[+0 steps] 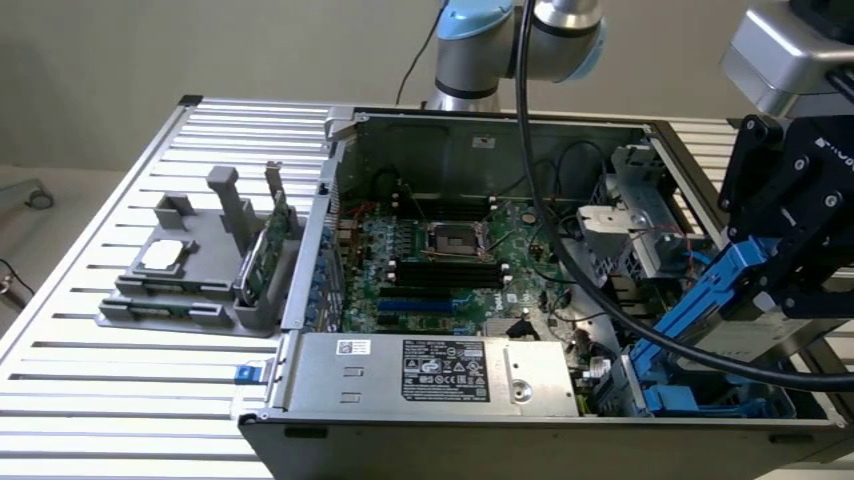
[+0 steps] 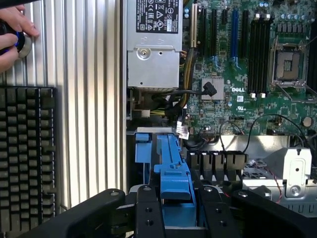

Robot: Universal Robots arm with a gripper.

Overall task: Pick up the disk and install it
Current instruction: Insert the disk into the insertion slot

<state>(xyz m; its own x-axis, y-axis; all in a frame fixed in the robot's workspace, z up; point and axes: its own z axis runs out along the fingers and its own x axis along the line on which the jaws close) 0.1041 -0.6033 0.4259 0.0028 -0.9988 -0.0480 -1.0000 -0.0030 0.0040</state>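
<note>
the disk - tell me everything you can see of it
The disk is held in the gripper, whose black fingers press on either side of its blue plastic carrier bracket. In the exterior view a long blue rail runs slantwise along a silver-grey metal body, so it is tilted, not flat. It hangs over the open computer case at the exterior view's right, its lower end near the blue drive bay, not yet seated.
</note>
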